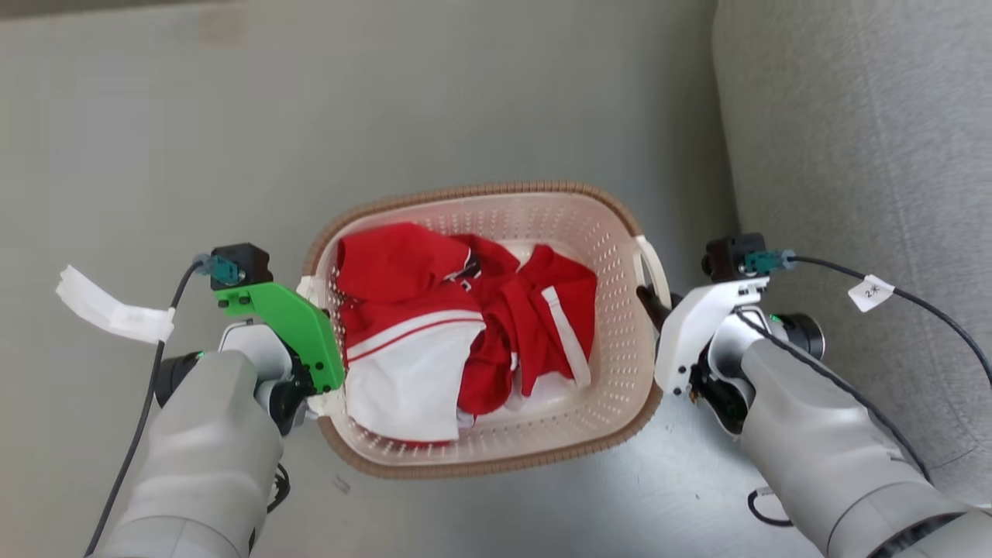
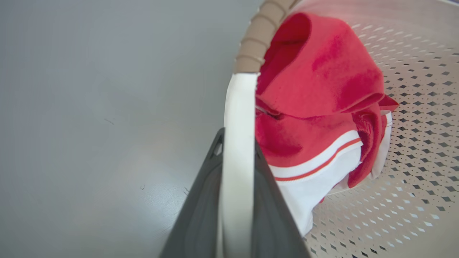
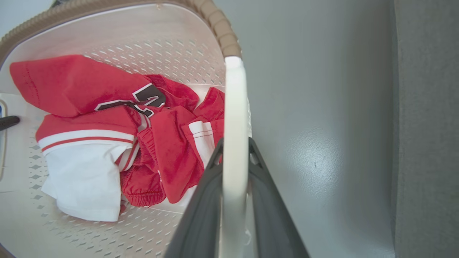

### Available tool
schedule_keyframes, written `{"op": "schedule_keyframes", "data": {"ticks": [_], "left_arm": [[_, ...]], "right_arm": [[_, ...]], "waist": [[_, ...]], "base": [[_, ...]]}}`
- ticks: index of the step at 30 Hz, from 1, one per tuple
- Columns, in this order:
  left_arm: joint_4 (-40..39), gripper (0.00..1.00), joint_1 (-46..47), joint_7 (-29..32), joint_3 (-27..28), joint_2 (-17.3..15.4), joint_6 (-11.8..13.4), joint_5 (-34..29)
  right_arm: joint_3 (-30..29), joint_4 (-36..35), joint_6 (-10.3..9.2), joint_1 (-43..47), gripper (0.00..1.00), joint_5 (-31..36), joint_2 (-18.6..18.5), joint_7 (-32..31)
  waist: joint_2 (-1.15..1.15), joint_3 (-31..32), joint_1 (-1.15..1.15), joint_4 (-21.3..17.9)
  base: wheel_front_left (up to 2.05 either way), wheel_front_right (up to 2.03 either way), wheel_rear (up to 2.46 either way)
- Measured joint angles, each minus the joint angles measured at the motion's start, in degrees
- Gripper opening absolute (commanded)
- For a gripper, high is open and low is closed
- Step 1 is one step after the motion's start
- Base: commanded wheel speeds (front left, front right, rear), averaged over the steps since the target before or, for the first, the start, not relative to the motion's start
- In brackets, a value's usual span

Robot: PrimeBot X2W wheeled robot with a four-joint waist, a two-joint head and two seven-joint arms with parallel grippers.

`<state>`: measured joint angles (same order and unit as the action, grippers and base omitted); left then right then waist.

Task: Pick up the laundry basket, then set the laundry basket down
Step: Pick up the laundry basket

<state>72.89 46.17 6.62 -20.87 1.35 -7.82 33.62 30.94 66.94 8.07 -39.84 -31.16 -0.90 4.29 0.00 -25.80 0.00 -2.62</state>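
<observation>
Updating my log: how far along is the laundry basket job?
Done: left hand and right hand each clamp a white side handle of the laundry basket, clothes inside. In hand: the lift; whether it is off the floor I cannot tell. Left: setting it down.

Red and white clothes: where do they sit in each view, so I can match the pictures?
Head view: the clothes lie at centre, inside the laundry basket.
Left wrist view: clothes right of centre.
Right wrist view: clothes left of centre.
Shared landmark: the brown woven rim, at top in both wrist views.
</observation>
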Motion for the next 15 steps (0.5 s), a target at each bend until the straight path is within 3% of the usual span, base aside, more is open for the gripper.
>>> {"op": "schedule_keyframes", "data": {"ticks": [15], "left_arm": [[0.55, 0.00, -5.60, 4.50, -0.58, -0.08, 0.00, 2.45]], "right_arm": [[2.98, -0.86, 0.00, 5.27, 0.00, -4.81, -0.01, -5.69]], "waist": [[0.00, 9.69, 0.00, -0.44]], "base": [[0.00, 0.00, 0.00]]}}
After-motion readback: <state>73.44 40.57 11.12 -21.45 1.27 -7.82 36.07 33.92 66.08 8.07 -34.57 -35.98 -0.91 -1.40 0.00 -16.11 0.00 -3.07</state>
